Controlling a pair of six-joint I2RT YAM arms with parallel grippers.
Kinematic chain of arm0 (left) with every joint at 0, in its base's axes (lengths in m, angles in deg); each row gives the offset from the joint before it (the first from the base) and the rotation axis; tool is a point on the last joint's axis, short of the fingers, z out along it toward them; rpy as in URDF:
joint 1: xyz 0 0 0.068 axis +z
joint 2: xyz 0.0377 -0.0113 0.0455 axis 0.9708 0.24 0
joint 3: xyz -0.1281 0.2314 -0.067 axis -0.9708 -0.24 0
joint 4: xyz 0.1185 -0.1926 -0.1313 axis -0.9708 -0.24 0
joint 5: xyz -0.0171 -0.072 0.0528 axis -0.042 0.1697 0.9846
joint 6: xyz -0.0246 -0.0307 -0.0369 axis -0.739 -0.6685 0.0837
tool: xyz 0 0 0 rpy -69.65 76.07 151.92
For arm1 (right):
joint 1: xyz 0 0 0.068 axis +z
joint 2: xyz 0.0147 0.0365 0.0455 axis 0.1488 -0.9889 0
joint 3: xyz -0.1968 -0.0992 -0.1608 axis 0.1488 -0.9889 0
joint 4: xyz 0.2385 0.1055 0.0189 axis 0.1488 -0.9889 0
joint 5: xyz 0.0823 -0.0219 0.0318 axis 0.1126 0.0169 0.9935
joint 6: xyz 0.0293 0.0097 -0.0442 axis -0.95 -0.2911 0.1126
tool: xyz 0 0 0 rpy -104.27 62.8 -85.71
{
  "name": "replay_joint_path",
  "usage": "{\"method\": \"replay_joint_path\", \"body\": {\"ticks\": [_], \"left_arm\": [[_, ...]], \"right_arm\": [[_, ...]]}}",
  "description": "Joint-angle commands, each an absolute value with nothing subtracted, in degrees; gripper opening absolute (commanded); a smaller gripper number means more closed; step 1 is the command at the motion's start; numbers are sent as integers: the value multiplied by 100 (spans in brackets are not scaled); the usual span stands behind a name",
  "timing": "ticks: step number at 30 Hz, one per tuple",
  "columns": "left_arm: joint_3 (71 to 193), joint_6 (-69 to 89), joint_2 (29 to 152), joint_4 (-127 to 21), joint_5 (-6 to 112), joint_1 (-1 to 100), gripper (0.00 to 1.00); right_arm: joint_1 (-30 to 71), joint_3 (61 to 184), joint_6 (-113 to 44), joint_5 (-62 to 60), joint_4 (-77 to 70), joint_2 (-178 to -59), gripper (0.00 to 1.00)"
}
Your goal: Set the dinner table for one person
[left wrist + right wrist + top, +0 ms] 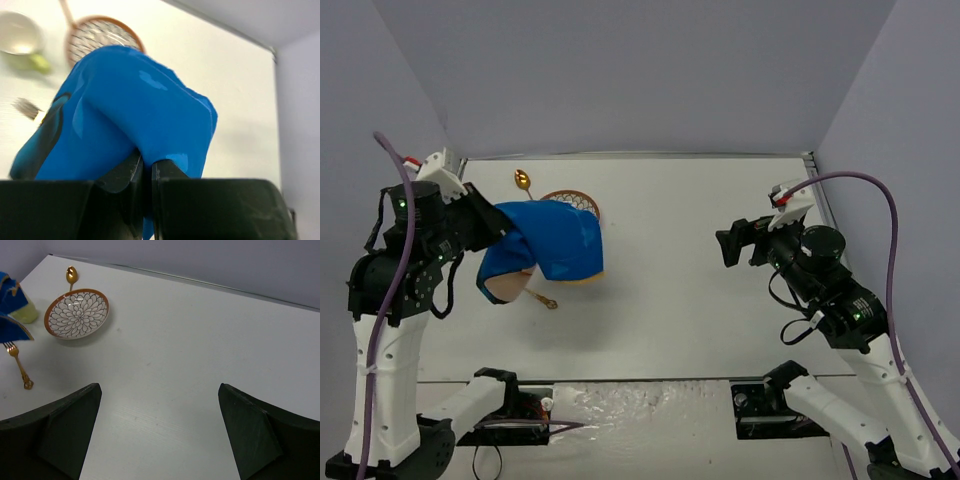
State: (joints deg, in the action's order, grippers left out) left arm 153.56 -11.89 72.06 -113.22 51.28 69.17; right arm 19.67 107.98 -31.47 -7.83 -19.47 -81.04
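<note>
My left gripper point(503, 226) is shut on a blue placemat point(556, 240) and holds it draped above the left side of the white dinner table point(700, 320). In the left wrist view the jaws point(147, 165) pinch a fold of the placemat point(145, 105). Partly under the placemat lie a flower-pattern plate point(578, 198), a gold spoon point(522, 180), a gold fork point(544, 300) and a pale cup point(505, 288). My right gripper point(728, 245) is open and empty above the table's right half. The right wrist view shows its jaws wide apart point(160, 390), with the plate point(76, 313), spoon point(71, 274) and fork point(19, 367).
Grey walls close in the table at the back and both sides. The arm bases and cables sit along the near edge point(640, 405). The cup point(25, 314) stands to the left of the plate, behind the hanging placemat point(11, 310).
</note>
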Motion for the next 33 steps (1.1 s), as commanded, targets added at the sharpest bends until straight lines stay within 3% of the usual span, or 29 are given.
{"method": "replay_joint_path", "body": {"ticks": [1, 6, 13, 17, 24, 27, 30, 33], "left_arm": [[15270, -2014, 7294, -10433, 4509, 5960, 0], [15005, -2353, 8006, -9771, 5299, 3721, 0], [15651, -2435, 9211, -9397, 5081, 2300, 0], [15611, -2078, 9595, -9616, 5372, 2328, 0], [14947, -1464, 10427, -8716, 5498, 3382, 0], [14695, -1140, 10994, -8089, 5640, 3592, 10], [14836, -891, 11668, -7793, 5336, 3872, 35], [15384, -813, 12073, -7886, 5110, 4063, 52]], "right_arm": [[2001, 11095, -3113, -974, -1513, -8183, 100], [2004, 11055, -3183, -1080, -1522, -8139, 100], [2001, 10969, -3187, -1285, -1527, -8160, 100], [1992, 10958, -3241, -1627, -1547, -8253, 100], [1992, 10681, -3401, -1895, -1708, -8568, 100], [1992, 10440, -3592, -1881, -1715, -8759, 100], [2001, 10203, -3713, -1663, -1730, -9094, 100], [2025, 10140, -3686, -1471, -1732, -9418, 100]]}}
